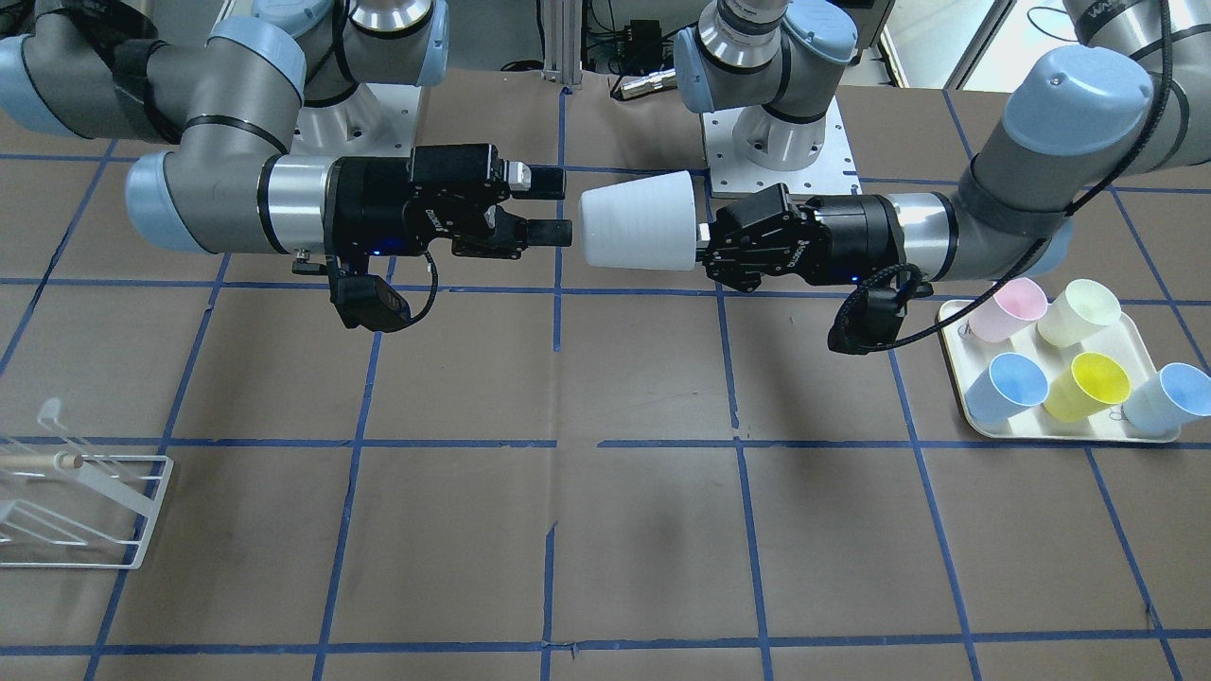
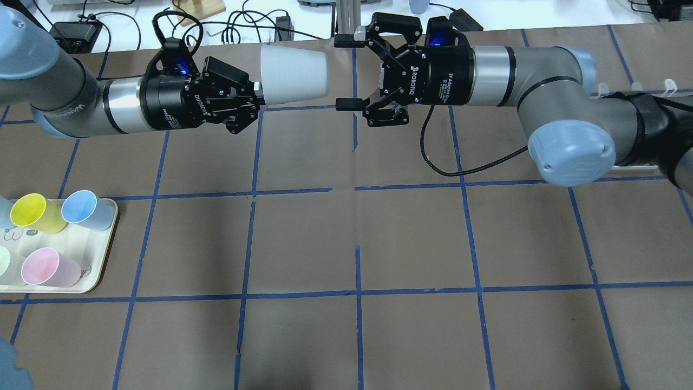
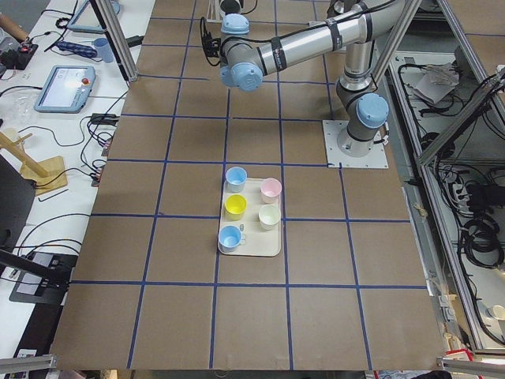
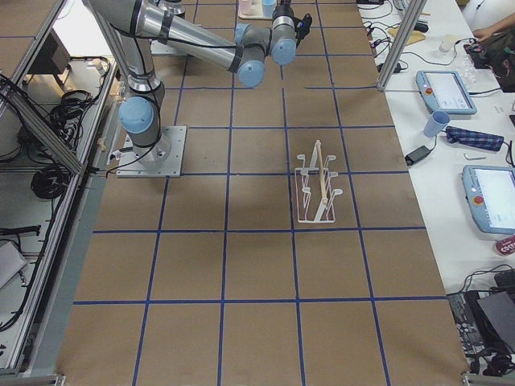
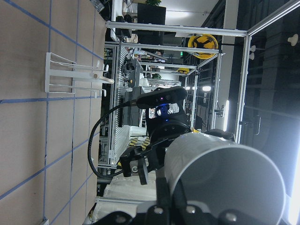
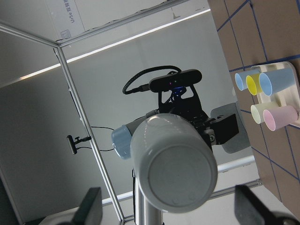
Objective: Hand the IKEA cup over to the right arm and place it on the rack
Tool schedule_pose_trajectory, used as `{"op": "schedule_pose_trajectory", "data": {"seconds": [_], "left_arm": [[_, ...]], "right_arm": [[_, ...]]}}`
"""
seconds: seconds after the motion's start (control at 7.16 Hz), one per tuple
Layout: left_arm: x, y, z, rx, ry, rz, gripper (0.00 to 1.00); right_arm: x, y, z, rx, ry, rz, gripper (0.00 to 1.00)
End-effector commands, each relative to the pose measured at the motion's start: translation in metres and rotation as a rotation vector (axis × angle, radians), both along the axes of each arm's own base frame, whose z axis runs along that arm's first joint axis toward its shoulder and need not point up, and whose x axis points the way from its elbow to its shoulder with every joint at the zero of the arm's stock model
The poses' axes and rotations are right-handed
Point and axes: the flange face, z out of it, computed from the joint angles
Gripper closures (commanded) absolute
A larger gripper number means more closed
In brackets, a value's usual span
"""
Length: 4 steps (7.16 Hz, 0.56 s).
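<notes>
The pale grey IKEA cup (image 1: 636, 232) is held sideways above the table, with its base pointing at my right gripper. My left gripper (image 1: 703, 236), on the arm with the braided cable, is shut on the cup's rim; it also shows in the overhead view (image 2: 258, 93). My right gripper (image 1: 551, 205) is open, and its fingertips (image 2: 342, 103) stop just short of the cup's base (image 2: 295, 73). In the right wrist view the cup's base (image 6: 173, 171) sits centred between the open fingers (image 6: 91, 206). The white wire rack (image 1: 85, 501) stands empty on the table on the right arm's side (image 4: 318, 189).
A cream tray (image 1: 974, 402) on the left arm's side holds several coloured cups: pink, cream-green, yellow and light blue (image 2: 84, 208). The rack also shows in the left wrist view (image 5: 75, 77). Blue tape lines grid the brown table.
</notes>
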Motion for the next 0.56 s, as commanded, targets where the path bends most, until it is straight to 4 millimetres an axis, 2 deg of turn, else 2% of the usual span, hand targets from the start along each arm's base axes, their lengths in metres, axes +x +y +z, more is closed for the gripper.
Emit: {"op": "schedule_pose_trajectory", "data": {"seconds": [0.0, 0.14, 0.28, 0.42], "left_arm": [[-0.005, 0.003, -0.002, 0.009, 0.003, -0.007, 1.0], [-0.006, 0.006, 0.004, 0.008, 0.001, -0.009, 1.0], [-0.009, 0.008, 0.003, 0.025, 0.006, -0.013, 1.0], [-0.02, 0.008, 0.003, 0.025, 0.008, -0.012, 1.0]], "right_arm": [[0.001, -0.003, -0.008, 0.019, -0.005, 0.002, 0.0], [0.006, -0.003, -0.007, 0.024, -0.01, 0.011, 0.0], [0.021, 0.002, -0.004, 0.013, -0.016, 0.039, 0.0], [0.024, 0.002, -0.006, 0.021, -0.014, 0.045, 0.0]]}}
